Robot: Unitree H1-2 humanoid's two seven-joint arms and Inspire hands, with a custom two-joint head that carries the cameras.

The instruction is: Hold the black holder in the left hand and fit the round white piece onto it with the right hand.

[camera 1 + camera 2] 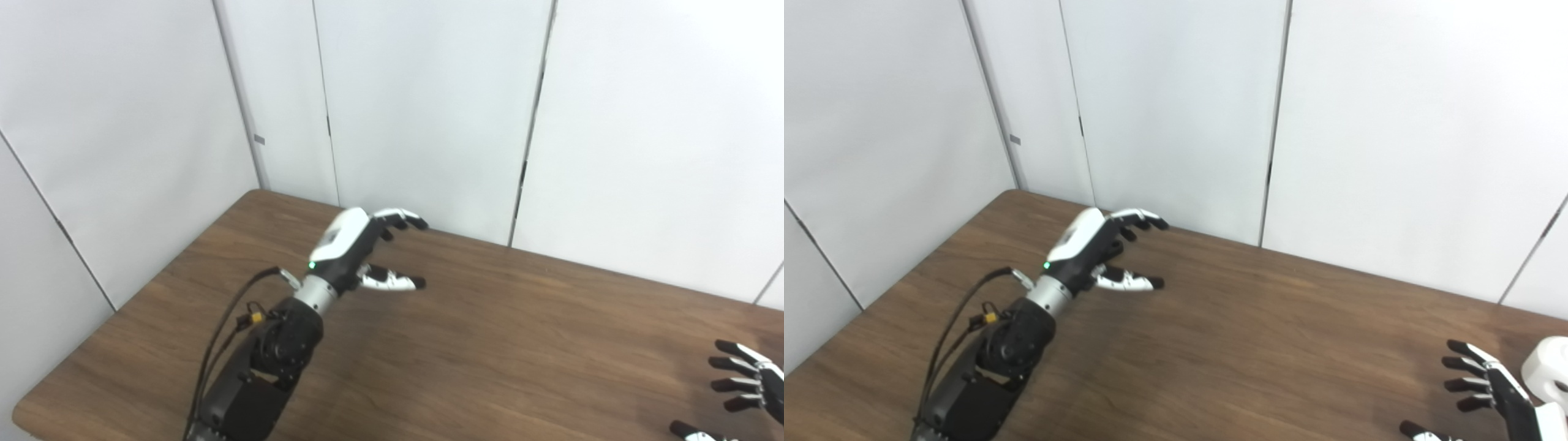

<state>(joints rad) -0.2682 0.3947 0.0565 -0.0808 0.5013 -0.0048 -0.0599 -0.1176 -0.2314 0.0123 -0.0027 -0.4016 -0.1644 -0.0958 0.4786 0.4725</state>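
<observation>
Down at the lower left of the frame the black jointed forearm of the left arm (257, 373) rises from the bottom edge with a looped black cable beside it, and it carries the left hand (367, 251) out over the middle of the brown wood-grain tabletop (520, 343). That white-backed, black-tipped hand hangs above the wood with its fingers (401, 217) spread apart from the thumb below them, holding nothing. At the lower right corner the right hand (1497, 389) comes in only partly, its dark fingers (1467, 369) fanned apart and likewise empty. Both the black holder and the round white piece can be found only in part: in the right eye view a bit of the black holder shows on the wood just behind the left hand, between its palm and thumb, and the round white piece (1543, 367) sits at the right edge just behind the right hand, cropped by the frame. Plain white wall panels (429, 110) fill the upper half. The main risk, as I judge it, is that both parts are only partly in view, so either hand would be reaching partly blind and could knock or push a part off the tabletop's edge instead of closing on it.
</observation>
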